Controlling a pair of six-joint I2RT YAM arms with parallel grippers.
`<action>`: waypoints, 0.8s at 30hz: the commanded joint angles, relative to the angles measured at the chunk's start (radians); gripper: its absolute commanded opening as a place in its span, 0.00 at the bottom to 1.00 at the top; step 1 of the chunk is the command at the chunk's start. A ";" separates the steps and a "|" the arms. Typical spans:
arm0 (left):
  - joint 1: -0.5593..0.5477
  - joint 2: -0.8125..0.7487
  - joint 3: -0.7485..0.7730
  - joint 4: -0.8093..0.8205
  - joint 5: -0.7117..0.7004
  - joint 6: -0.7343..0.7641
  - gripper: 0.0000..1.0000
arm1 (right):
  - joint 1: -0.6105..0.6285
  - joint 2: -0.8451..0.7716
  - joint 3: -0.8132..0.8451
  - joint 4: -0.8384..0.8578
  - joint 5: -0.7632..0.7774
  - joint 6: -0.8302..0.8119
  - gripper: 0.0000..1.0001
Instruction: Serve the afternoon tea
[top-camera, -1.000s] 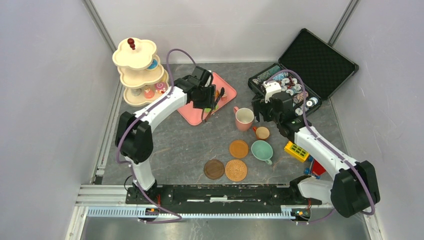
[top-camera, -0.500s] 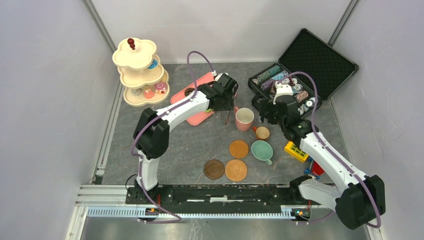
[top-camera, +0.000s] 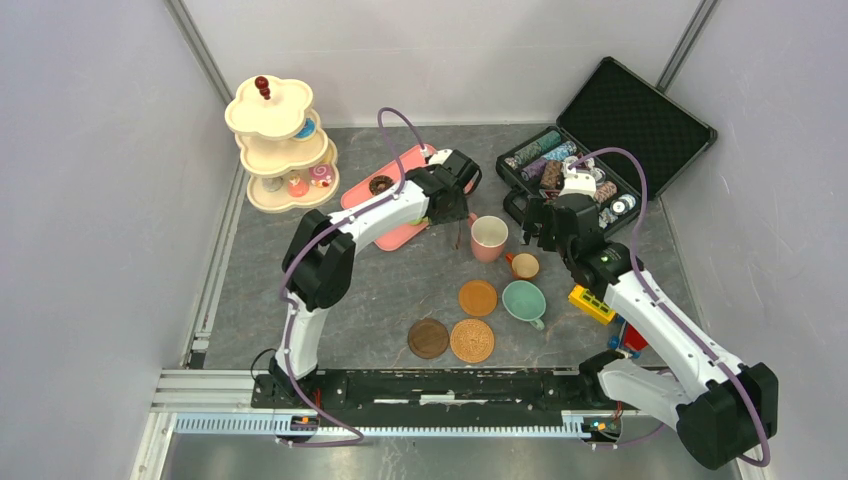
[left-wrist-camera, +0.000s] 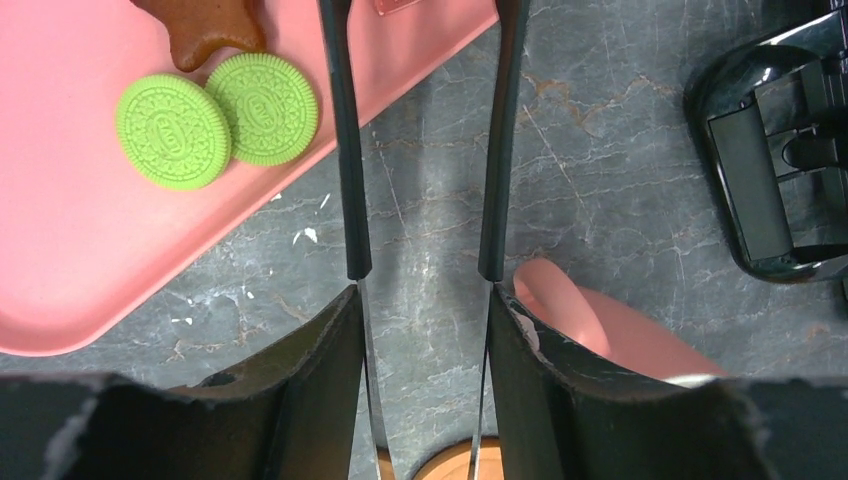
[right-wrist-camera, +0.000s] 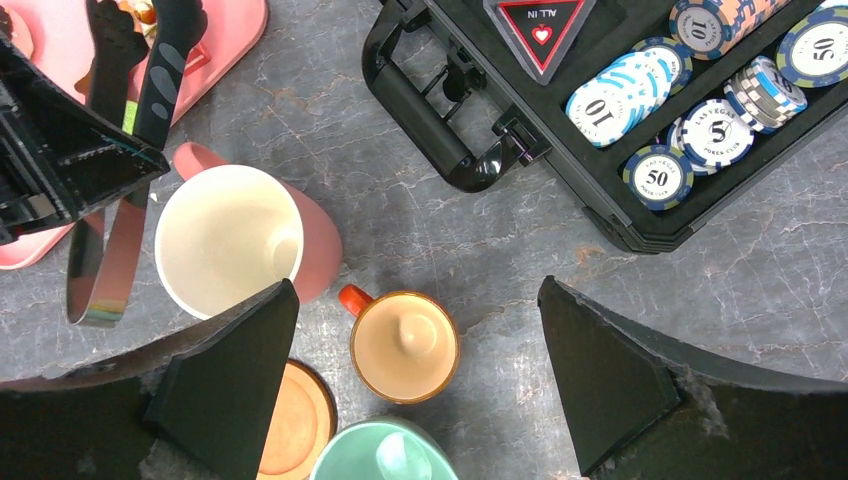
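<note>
Two green cookies (left-wrist-camera: 215, 120) on pink tray (left-wrist-camera: 80, 250), black tongs (left-wrist-camera: 345, 150) over grey table (left-wrist-camera: 600, 150), pink cup (left-wrist-camera: 600, 325) nearby.

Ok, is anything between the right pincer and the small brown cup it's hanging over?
Nothing visible. The right pincer stands open right above the brown cup, no object between. The pink cup and teal cup crowd it closely on two sides, so the fingers may have little room; the tongs hang beyond the pink cup.
</note>
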 joint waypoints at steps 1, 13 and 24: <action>-0.006 0.029 0.068 -0.003 -0.048 -0.065 0.49 | 0.006 -0.041 0.019 0.034 -0.002 0.005 0.98; -0.005 0.078 0.116 -0.034 -0.089 -0.046 0.49 | 0.009 -0.061 0.011 0.053 -0.031 -0.023 0.98; -0.003 0.105 0.138 -0.044 -0.099 -0.004 0.50 | 0.009 -0.068 0.019 0.058 -0.036 -0.035 0.98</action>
